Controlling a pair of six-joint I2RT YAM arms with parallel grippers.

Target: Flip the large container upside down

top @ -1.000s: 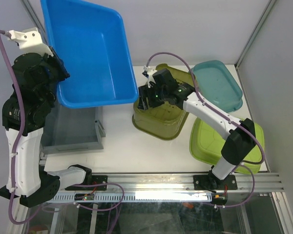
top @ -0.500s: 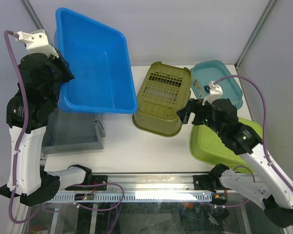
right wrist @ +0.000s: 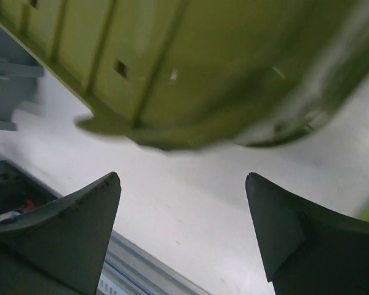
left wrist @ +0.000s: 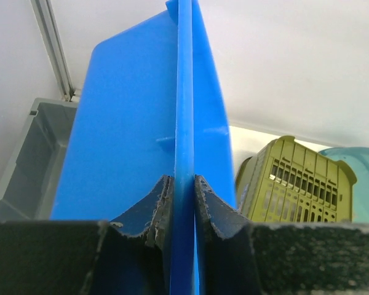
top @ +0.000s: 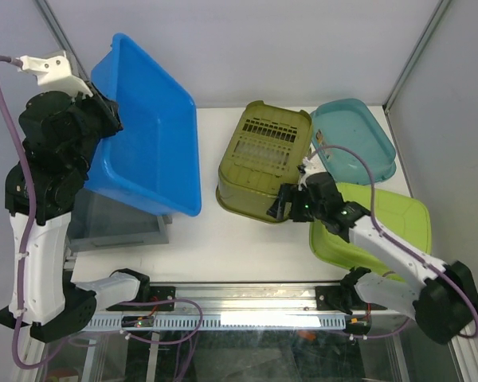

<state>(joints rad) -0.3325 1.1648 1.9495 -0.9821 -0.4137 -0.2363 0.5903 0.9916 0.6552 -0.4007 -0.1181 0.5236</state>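
The large blue container hangs tilted on its side at the left, its opening facing right, above a grey bin. My left gripper is shut on its left rim; in the left wrist view the jaws clamp the thin blue rim of the container edge-on. My right gripper is open and empty, low over the table at the near right corner of the upside-down olive basket. In the right wrist view the gripper is spread wide, with the basket just beyond it.
A grey bin sits under the blue container. A teal tub is at the back right and a lime green tub lies under the right arm. The metal rail runs along the near edge.
The left arm has tipped the blue container a little further onto its side. The right gripper has left the top of the olive basket and dropped beside its near right corner.
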